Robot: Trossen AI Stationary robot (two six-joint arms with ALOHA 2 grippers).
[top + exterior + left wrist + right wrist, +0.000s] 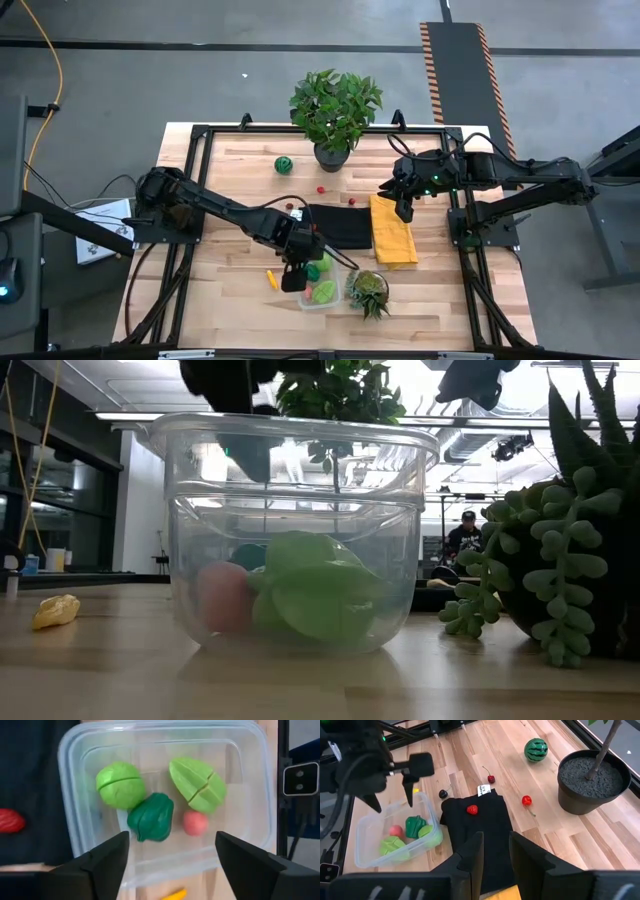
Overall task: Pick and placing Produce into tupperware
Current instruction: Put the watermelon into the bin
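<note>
L hand (170,862) hovers over tub (75,790), fingers apart, empty; dark green piece (150,817) lies in tub right below.

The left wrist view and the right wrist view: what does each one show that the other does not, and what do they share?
Only the left wrist view shows the left hand from behind its own open fingers, directly above the tupperware.

Only the right wrist view shows the small watermelon, the plant pot, three cherries and the right hand.

Both show the tupperware, holding a dark green piece, two light green pieces and a pink ball, and beside it the black cloth with a strawberry on it.
</note>
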